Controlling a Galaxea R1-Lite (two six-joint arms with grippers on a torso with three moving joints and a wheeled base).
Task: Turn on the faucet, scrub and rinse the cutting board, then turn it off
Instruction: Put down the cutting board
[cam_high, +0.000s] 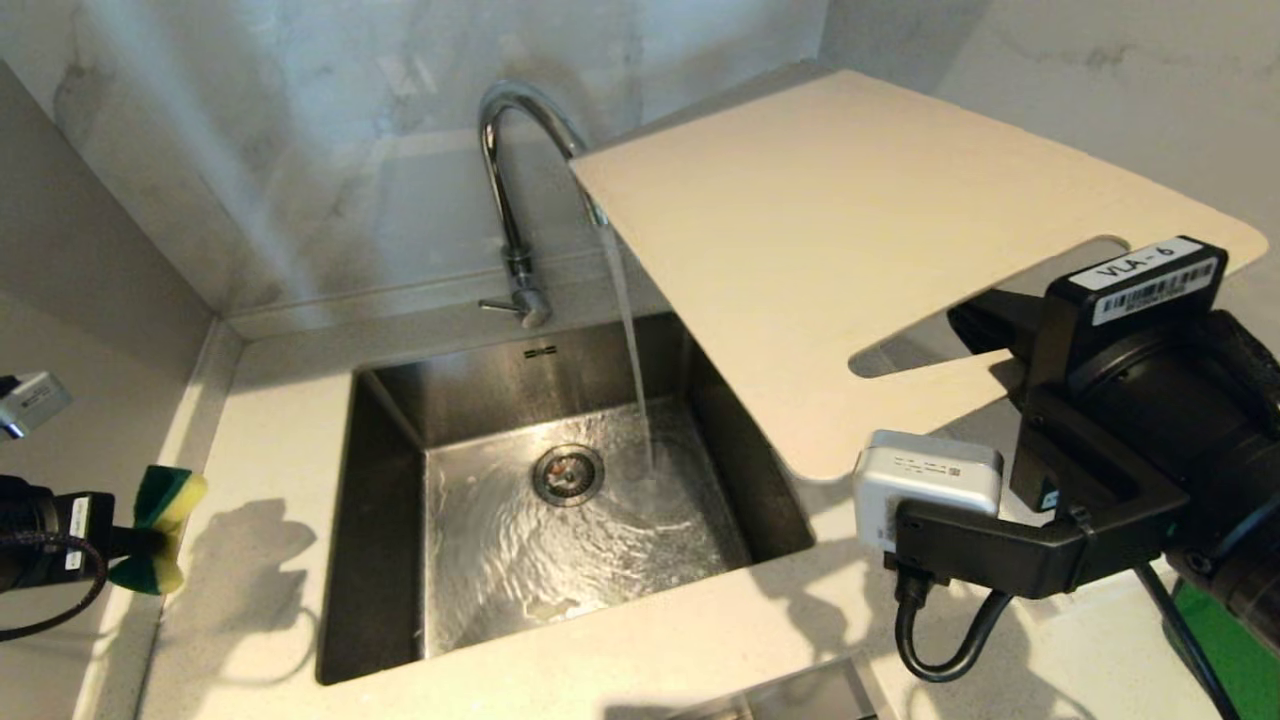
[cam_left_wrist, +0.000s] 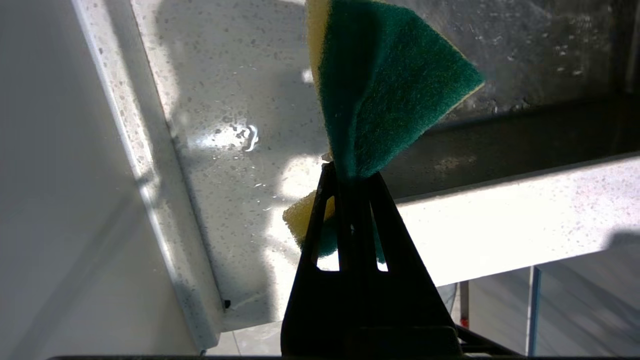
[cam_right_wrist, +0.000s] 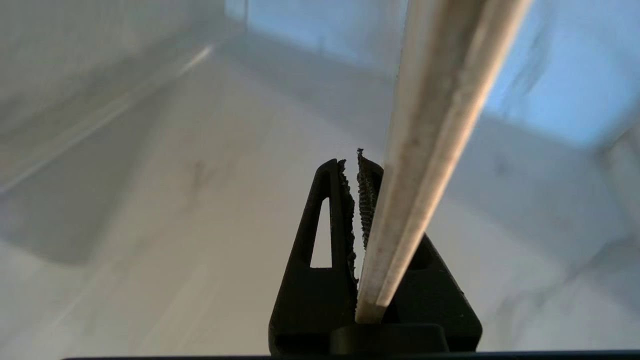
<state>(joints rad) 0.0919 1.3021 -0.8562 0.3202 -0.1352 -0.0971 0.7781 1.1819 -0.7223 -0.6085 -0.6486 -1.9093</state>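
Faucet (cam_high: 515, 200), upper centre of the head view, is running; its stream falls past the near corner of the cutting board (cam_high: 850, 260) into the sink (cam_high: 480, 400) and lands beside the drain (cam_high: 568, 474).

Board fills the upper right of that view, held in the air over the sink's right rim and tilted, handle slot toward the lower right. My reading: it is held there so its face can go under the water and run-off drops into the basin.

Right gripper (cam_right_wrist: 361, 180) is clamped on the board's edge near the slot; the wrist looks rolled to hold it slanted.

Left gripper (cam_high: 135, 543), far lower left over the counter (cam_high: 270, 460), is pinched on a green-and-yellow sponge (cam_left_wrist: 385, 100), pointing mostly down and well apart from the board, apparently waiting to scrub.
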